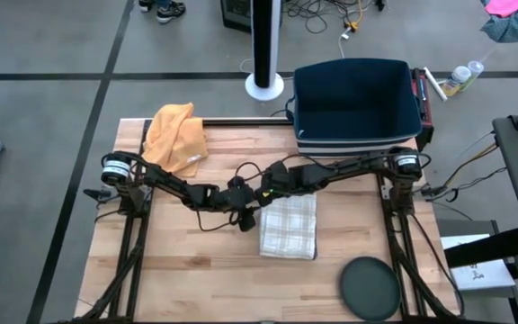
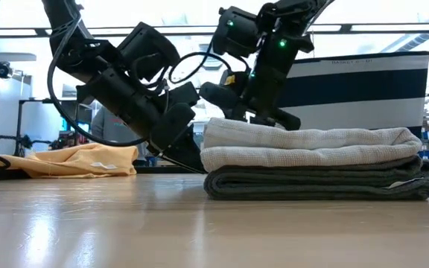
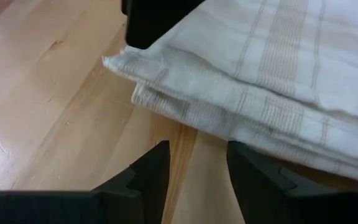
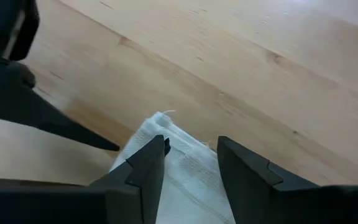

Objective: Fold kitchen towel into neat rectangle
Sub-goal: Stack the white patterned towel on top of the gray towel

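Nearby, orange cloth, navy bin, dark disc; both grippers' jaws spread at folded towel.

A pale butcher-block wooden table carries a folded white checked kitchen towel mid-table, a crumpled orange cloth near one corner, a round black disc.

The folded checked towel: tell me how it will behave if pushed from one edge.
The folded checked towel is probably floppy: its stacked layers sag at the edges. Pushed, the top layer would likely slide or bunch rather than the stack moving whole. It looks light on the wooden table.
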`<state>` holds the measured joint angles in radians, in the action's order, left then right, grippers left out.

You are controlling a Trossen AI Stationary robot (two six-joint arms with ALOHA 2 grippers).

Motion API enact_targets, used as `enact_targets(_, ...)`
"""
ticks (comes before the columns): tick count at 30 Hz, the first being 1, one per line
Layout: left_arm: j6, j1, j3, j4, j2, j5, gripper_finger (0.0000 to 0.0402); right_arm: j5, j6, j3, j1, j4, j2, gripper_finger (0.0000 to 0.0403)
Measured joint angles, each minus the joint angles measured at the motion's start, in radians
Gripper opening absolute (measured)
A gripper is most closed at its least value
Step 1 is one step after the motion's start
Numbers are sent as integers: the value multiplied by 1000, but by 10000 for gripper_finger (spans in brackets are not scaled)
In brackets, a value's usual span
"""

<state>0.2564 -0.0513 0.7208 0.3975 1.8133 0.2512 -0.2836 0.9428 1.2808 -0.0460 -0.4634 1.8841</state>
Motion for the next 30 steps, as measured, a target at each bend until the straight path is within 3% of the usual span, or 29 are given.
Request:
enact_targets(9, -4, 0, -9, 7, 0, 0, 152, 15, 18, 19, 16, -13, -2, 171)
enact_targets(20, -4, 0, -10, 14, 0, 0, 152, 5, 54, 14, 16, -46, -1, 144)
enact_targets(30, -4, 0, -9, 15, 0, 0, 152, 39, 78, 8, 18, -48, -1, 146)
